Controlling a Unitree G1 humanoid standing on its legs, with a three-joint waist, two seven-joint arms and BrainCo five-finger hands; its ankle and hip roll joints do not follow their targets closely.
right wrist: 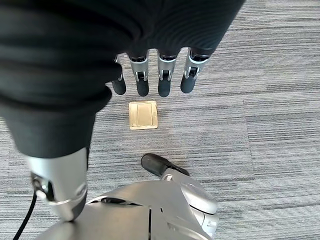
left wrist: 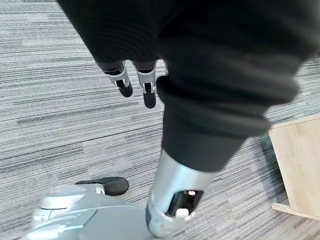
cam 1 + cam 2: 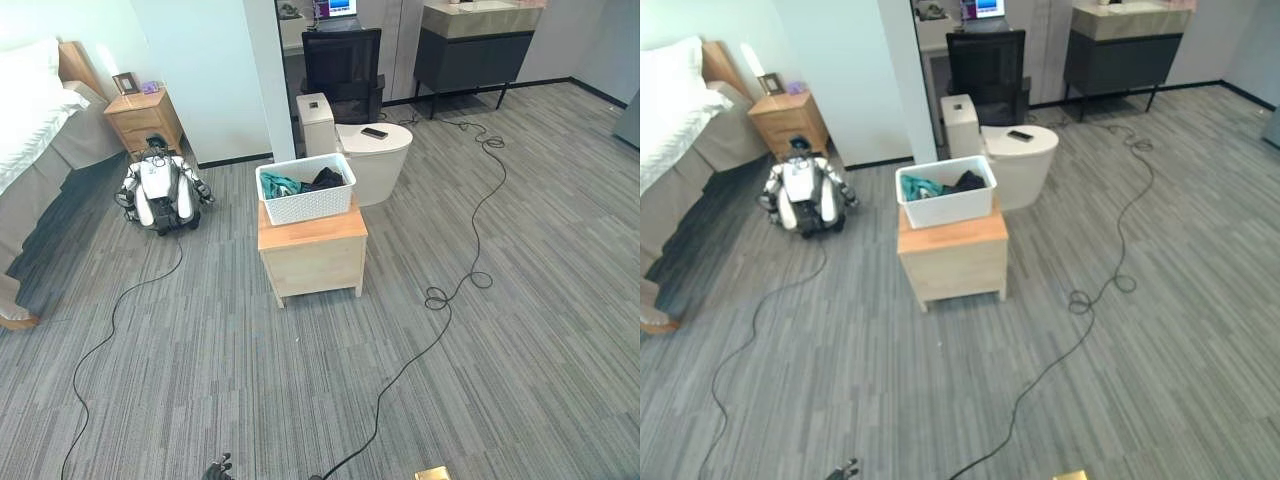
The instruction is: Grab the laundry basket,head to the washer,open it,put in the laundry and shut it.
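- White laundry basket (image 3: 305, 190) on top of small wooden cabinet (image 3: 313, 255), mid-room, well ahead of both hands; perforated sides, sits toward the cabinet's back half.
- Laundry (image 3: 300, 182) inside basket: teal piece on the left, dark piece on the right, heaped to about rim level.
- Left hand (image 2: 135, 80) hanging over grey striped carpet (image 3: 520, 300), fingers straight and relaxed, pointing down, holding nothing, touching nothing.
- Corner and leg of wooden cabinet (image 2: 297, 165) visible past left hand in left wrist view, apart from the fingers.
- Right hand (image 1: 155, 75) also hanging over carpet, fingers straight in an even row, slightly spread, empty.
- Small square brass floor plate (image 1: 143, 114) on carpet just past right fingertips, not touched; same plate at bottom edge of head view (image 3: 432, 473).
- White toilet (image 3: 365, 155) just behind cabinet, lid closed, dark phone-like object (image 3: 374, 132) lying on lid.
- Folded white-and-black robot (image 3: 160, 193) sitting on floor left of cabinet, near bed.
- Bed (image 3: 40, 140) with white bedding at far left; wooden nightstand (image 3: 145, 118) beside it, picture frame (image 3: 126, 82) on top.
- Black office chair (image 3: 342, 60) behind toilet, at a desk with a laptop (image 3: 336, 8).
- Dark vanity unit (image 3: 472, 55) with pale top at back right.
- White wall column (image 3: 268, 70) between nightstand area and chair.
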